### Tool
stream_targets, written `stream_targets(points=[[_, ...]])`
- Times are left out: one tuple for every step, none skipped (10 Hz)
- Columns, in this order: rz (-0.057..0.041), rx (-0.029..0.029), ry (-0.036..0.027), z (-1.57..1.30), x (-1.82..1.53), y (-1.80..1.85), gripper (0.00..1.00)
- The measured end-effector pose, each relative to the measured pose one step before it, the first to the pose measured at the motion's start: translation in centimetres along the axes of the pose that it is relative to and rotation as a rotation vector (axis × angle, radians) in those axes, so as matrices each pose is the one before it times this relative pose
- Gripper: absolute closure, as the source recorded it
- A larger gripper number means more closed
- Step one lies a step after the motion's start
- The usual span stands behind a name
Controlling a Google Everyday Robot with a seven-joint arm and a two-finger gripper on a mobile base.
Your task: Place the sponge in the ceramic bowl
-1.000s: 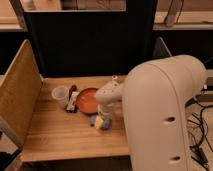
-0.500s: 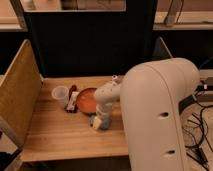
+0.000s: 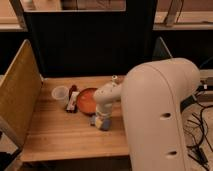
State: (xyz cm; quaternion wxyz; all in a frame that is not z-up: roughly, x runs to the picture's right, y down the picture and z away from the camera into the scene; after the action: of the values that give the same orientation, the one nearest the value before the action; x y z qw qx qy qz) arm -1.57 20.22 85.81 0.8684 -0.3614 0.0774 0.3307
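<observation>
While the ceramic bowl (image 3: 84, 101) sits nearby on the tabletop (image 3: 55, 132), the pincer (image 3: 101, 120) hangs low at the sponge (image 3: 105, 124), though whether it grasps it cannot be told.

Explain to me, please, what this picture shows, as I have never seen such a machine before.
The large white shape on the right is the robot's arm. There is a single camera looking down on a wooden table, and where it is mounted is not on record. The arm bends down to its gripper, the two-fingered hand, which is low over the table on the near side of the orange-red ceramic bowl. A small light-blue sponge sits right at the gripper's tip, but I cannot tell whether it is gripped. It is not in the bowl. Left of the bowl are a dark red and white item that I cannot identify and a small translucent cup.
</observation>
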Motion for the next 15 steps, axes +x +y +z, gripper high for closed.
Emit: stream_targets(points=[[0.01999,0.00627,0.00490,-0.249,0.793,-0.649,0.99],[0.02198,0.00955,-0.00063,-0.447,0.471,-0.725,1.00],[0.04589,0.02441,0.00326,-1.088,1.112,-1.649,1.00],[0.04134,0.03358,-0.00524,-1.462,0.795,-1.893,1.00],[0.02633,0.03902,-0.00856,-1.691,0.308,-1.747,1.00],[0.01324,0.03547,-0.01078,-1.584,-0.074,-1.324,1.00],[0.00328,0.04316,-0.02538,-2.254,-0.736,-1.222,1.00],[-0.01639,0.03447,-0.02529,-1.989,-1.112,-0.425,1.00],[-0.02253,0.02144,-0.02232,-1.408,-1.149,0.120,1.00],[-0.03532,0.01882,-0.02587,-1.458,-1.458,0.534,1.00],[-0.04694,0.01315,-0.02938,-1.345,-1.855,1.028,1.00],[-0.02827,0.00340,-0.01906,-0.623,-1.327,0.754,1.00],[-0.04479,-0.00558,-0.01805,-0.194,-1.778,1.247,1.00],[-0.03395,-0.00987,-0.01358,0.308,-1.626,0.928,1.00],[-0.02138,-0.01320,-0.01306,0.718,-1.655,0.460,1.00]])
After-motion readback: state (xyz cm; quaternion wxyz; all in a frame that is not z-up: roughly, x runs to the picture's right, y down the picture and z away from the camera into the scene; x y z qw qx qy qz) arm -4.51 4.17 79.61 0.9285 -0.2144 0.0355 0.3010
